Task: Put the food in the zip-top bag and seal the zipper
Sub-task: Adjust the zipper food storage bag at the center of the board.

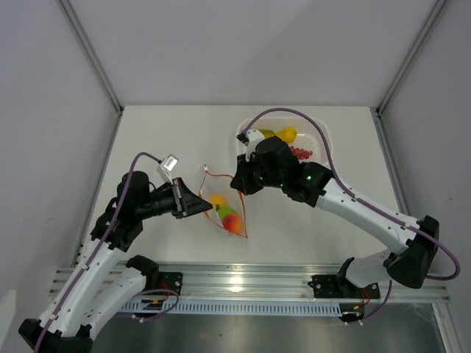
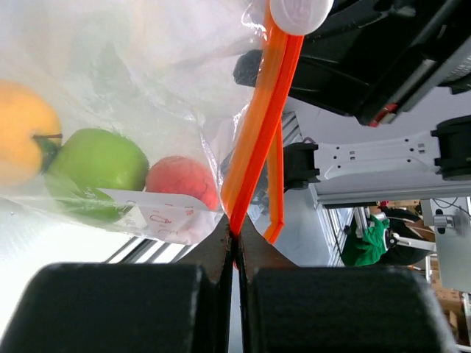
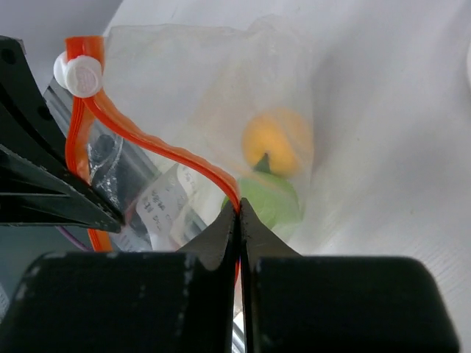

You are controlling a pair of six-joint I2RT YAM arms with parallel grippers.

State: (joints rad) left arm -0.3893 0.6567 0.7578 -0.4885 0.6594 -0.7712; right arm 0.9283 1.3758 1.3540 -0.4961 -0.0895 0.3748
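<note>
While left gripper point(image 2: 235, 237) and right gripper point(image 3: 238, 211) clamp the zipper point(image 2: 262, 125), the bag point(image 2: 147, 59) bears a white label point(image 2: 158, 214) (red writing, illegible).

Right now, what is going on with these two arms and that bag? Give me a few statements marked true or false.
1. Both the left gripper and the right gripper are pinching the orange zipper strip. True.
2. The bag is empty. False: a green apple, a peach and a yellow fruit are inside it.
3. The white basket has fruit in it. True: a yellow piece and dark red grapes.
4. The left gripper is open and holds nothing. False: its fingers are shut on the zipper strip.
</note>
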